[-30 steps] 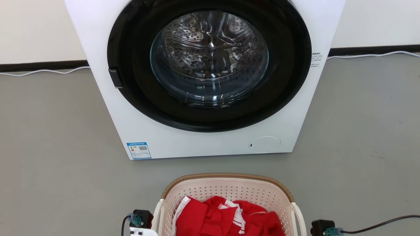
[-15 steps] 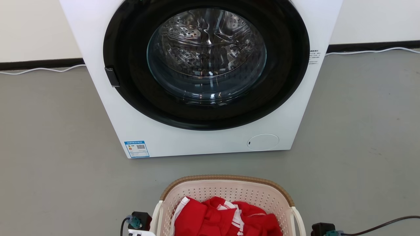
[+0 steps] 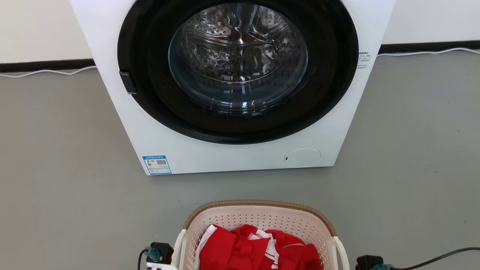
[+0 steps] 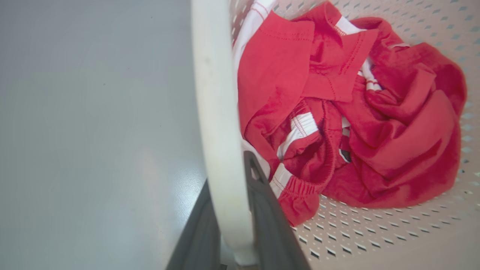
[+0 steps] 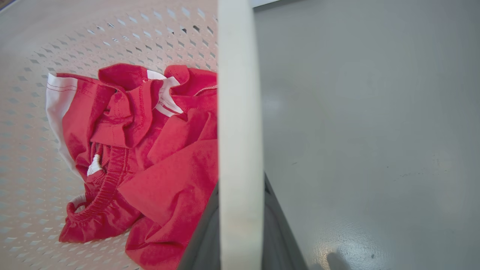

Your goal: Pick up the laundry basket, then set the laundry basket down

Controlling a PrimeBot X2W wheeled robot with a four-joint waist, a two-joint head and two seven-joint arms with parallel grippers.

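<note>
Before a white front-loading washer (image 3: pixel 240 157), its round glass door (image 3: pixel 238 60) closed, a cream laundry basket (image 3: pixel 262 204) is seen low and close to the robot, well apart from the machine across a stretch of grey floor (image 3: pixel 56 168), with a crumpled red garment (image 3: pixel 258 251) inside. Seen from the wrists, the left claw (image 4: pixel 227 172) is pinching the basket's left handle (image 4: pixel 217 93), one dark finger pressed to each side of the white loop, while the right claw (image 5: pixel 240 182) clamps the right handle (image 5: pixel 240 93) in the same way. With both loops gripped, the job looks to be in its carrying stage, between lift and set-down. The next move would call for both arms to travel level and together, so the basket does not tip or twist, and for the grip to be released only once the base rests flat on the floor. Much is out of sight: the bottom edge of the head view cuts off the near half of the basket and its underside cannot be seen, so whether it hangs clear of the floor or touches it cannot be told. Each handle hides the inner faces of the fingers holding it, and the washer's top is cropped away.
</note>
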